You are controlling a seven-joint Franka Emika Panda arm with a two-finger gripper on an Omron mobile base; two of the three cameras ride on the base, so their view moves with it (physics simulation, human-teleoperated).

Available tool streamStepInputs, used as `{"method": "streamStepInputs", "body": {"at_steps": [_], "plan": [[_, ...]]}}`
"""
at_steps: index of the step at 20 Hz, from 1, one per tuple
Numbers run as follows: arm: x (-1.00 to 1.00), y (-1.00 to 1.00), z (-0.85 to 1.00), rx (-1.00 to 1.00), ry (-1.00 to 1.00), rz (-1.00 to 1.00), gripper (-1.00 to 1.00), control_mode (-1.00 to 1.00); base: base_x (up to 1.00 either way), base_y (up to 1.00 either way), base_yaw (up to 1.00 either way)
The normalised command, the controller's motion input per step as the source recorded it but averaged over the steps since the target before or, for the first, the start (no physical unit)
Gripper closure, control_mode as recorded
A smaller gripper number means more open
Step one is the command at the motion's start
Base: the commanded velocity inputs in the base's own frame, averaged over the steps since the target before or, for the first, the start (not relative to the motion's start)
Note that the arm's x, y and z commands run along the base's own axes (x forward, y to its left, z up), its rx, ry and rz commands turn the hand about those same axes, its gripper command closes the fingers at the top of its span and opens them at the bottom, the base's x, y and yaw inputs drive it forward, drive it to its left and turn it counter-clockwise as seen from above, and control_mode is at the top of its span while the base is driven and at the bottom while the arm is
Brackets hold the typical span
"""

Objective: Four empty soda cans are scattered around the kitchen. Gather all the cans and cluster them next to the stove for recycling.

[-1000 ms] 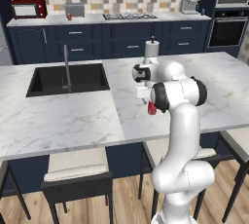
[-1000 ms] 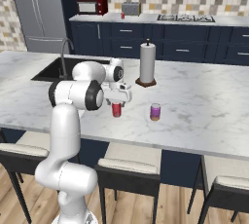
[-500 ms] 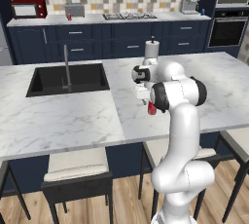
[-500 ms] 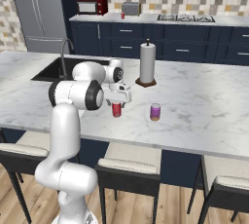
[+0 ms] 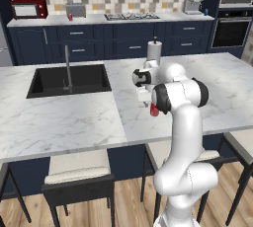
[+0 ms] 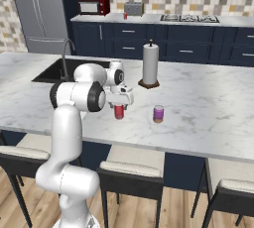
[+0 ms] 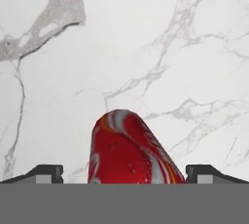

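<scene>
A red soda can (image 6: 119, 112) stands on the marble island under my gripper (image 6: 119, 106). In the hand view the can (image 7: 131, 150) sits between the two fingertips (image 7: 48, 173) with a gap on the left side, so the gripper (image 7: 129, 174) is open around it. From the left base the can (image 5: 154, 109) peeks out beside my forearm. A purple can (image 6: 158, 114) stands a little to the right of it. Another red can (image 6: 125, 16) is on the back counter. The stove (image 6: 191, 18) lies on that counter too, also visible as the stove (image 5: 131, 17).
A paper-towel roll (image 6: 150, 65) stands on the island behind the cans. The sink (image 5: 69, 80) with its faucet is to the left. A red microwave (image 5: 29, 9) and a toaster (image 5: 75, 10) sit on the back counter. Stools line the island's near edge.
</scene>
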Motion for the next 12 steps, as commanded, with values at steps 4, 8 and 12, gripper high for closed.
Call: {"method": "streamStepInputs", "body": {"at_steps": [4,8,12], "plan": [[0.04,0.01,-0.10,0.00,0.00,0.00,1.00,-1.00,0.00,0.00,0.00],[0.01,0.00,-0.10,0.00,0.00,0.00,1.00,-1.00,0.00,0.00,0.00],[0.01,0.00,-0.06,0.00,0.00,0.00,1.00,-1.00,0.00,0.00,0.00]]}}
